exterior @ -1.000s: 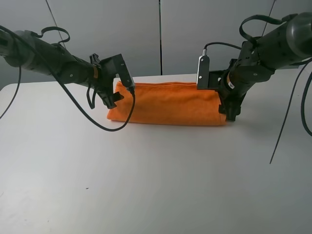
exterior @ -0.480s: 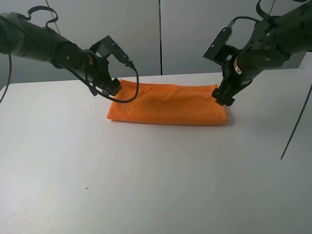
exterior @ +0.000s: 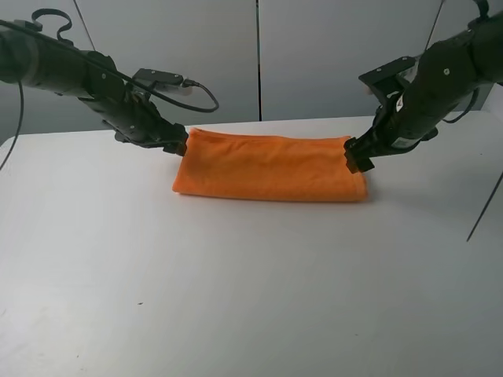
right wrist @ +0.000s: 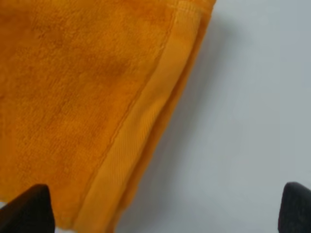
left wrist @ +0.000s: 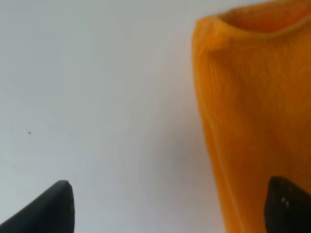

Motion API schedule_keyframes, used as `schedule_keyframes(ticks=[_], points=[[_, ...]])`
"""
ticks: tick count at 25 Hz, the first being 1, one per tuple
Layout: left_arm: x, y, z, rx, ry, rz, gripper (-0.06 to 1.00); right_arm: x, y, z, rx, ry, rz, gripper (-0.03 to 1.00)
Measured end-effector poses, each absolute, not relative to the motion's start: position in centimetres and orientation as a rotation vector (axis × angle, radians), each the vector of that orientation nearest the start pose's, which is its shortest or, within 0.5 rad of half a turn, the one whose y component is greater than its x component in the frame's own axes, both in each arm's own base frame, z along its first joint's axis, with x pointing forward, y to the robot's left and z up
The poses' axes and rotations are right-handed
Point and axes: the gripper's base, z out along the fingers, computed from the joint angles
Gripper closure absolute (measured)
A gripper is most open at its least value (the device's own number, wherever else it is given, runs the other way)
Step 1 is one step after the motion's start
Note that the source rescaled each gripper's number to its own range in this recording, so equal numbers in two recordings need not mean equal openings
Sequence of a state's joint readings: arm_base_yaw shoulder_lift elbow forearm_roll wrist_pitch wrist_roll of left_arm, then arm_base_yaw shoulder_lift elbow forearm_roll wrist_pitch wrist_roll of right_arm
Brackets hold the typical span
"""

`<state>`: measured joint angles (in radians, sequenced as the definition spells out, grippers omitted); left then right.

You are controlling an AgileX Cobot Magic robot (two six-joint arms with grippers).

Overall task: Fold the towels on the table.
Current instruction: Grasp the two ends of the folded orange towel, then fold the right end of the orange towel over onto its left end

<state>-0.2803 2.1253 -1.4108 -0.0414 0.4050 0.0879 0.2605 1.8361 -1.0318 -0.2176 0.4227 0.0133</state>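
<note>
Fingers (left wrist: 48,211) of the left gripper (exterior: 176,146) are spread wide, holding nothing, at the left end of the orange towel (exterior: 271,166). The right gripper (exterior: 357,159), equally wide and empty, sits at its right end. The towel lies upper middle of the frame on the white table (exterior: 236,298), a long doubled strip. One fold looks done; an end-to-end fold probably remains.

Bright, even, diffuse light from above. Matte table (exterior: 236,298) uniformly lit; soft, faint shadows beneath towel (exterior: 271,169) and arms (exterior: 78,71). Exterior view sharp throughout. Wrist views close-range and soft: terry nap slightly blurred, dark fingertips (left wrist: 48,208) out of focus at frame edges.
</note>
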Motion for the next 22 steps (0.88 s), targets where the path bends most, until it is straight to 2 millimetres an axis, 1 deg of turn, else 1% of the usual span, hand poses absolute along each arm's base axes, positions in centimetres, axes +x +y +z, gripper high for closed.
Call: schedule_keyframes(ticks=[2,5,9,13,16,20,22], points=[[42.9,-12.7,12.5,0.409,2.609,-0.138,-0.05,34.2,8.6,15.5,-0.536,2.652,-0.041,-0.03],[43.3,-13.1,11.9,0.41,2.634,-0.173,-0.05,34.4,8.5,15.6,-0.47,2.68,0.037,-0.03],[43.6,-13.4,11.0,0.408,2.671,-0.213,-0.05,35.5,8.4,16.0,-0.373,2.709,0.159,-0.03],[43.3,-13.5,9.4,0.406,2.737,-0.226,-0.06,36.8,8.2,16.0,-0.273,2.744,0.274,-0.03],[43.3,-13.5,9.3,0.408,2.744,-0.23,-0.06,37.5,7.4,15.5,-0.195,2.785,0.36,-0.03],[43.3,-13.6,9.1,0.407,2.75,-0.232,-0.06,38.1,6.3,14.2,-0.062,2.841,0.514,-0.03],[43.3,-13.5,9.1,0.408,2.754,-0.233,-0.06,38.3,5.9,13.5,-0.016,2.851,0.562,-0.03]])
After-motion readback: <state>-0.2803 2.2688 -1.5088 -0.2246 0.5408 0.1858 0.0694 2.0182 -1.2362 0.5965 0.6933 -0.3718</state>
